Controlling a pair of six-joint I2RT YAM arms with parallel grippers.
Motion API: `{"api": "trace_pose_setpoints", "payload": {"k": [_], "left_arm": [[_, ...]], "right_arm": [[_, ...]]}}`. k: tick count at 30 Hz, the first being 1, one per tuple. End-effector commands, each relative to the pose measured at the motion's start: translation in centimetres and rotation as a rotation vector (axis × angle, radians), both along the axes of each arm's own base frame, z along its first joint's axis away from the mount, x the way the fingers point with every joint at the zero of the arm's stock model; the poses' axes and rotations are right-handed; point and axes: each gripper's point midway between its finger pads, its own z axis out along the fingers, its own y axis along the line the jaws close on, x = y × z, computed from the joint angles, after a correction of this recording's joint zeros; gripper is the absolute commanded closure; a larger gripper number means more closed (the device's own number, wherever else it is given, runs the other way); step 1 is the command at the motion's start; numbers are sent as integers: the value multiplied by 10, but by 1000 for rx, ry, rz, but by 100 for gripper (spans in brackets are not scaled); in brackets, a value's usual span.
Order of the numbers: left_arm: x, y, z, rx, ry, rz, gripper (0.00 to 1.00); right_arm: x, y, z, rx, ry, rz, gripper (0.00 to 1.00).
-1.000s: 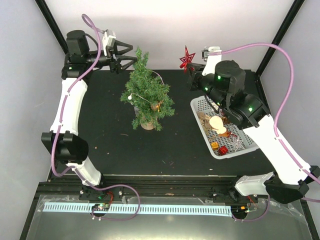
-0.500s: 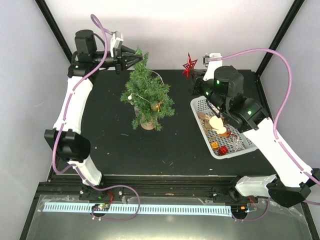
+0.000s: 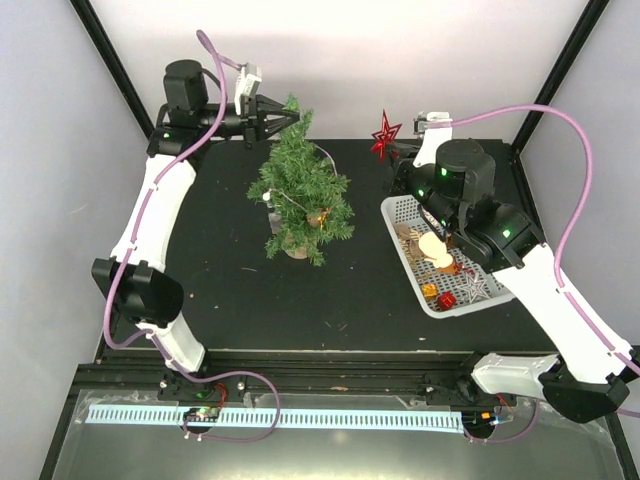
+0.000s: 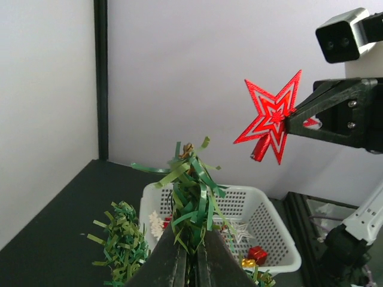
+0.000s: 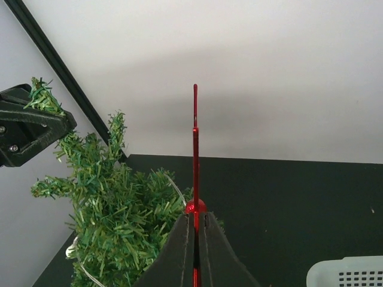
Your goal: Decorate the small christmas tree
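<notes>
Dark-green bristly small christmas tree (image 3: 300, 195) stands on a light-wood stump, upper centre-left of top view, on black table mat (image 3: 210, 290); its tip sits up by the mat's back edge. Left gripper (image 3: 288, 118) fingers narrow, pinched on the treetop sprig, with tufts poking out above the jaws in the left wrist view. Right gripper (image 3: 398, 152) clamped on red layered star topper (image 3: 385, 134), upper centre-right, apart from the treetop with open air between them. White perforated plastic basket (image 4: 263, 206) with ornaments sits at the mat's right edge under the right arm. Open strip of mat between tree and basket.
</notes>
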Motion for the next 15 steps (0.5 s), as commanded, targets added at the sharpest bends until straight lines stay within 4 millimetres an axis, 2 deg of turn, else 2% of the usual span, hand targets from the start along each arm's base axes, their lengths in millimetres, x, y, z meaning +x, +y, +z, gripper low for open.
{"api": "trace_pose_setpoints", "payload": {"k": [1, 6, 15], "left_arm": [[-44, -12, 50, -53, -94, -48, 98], [-69, -25, 65, -72, -122, -90, 98], [-106, -43, 63, -71, -119, -169, 98]], "right_arm": [[-3, -8, 6, 25, -17, -19, 99], [-9, -13, 6, 30, -14, -20, 99], [-18, -23, 3, 41, -10, -31, 99]]}}
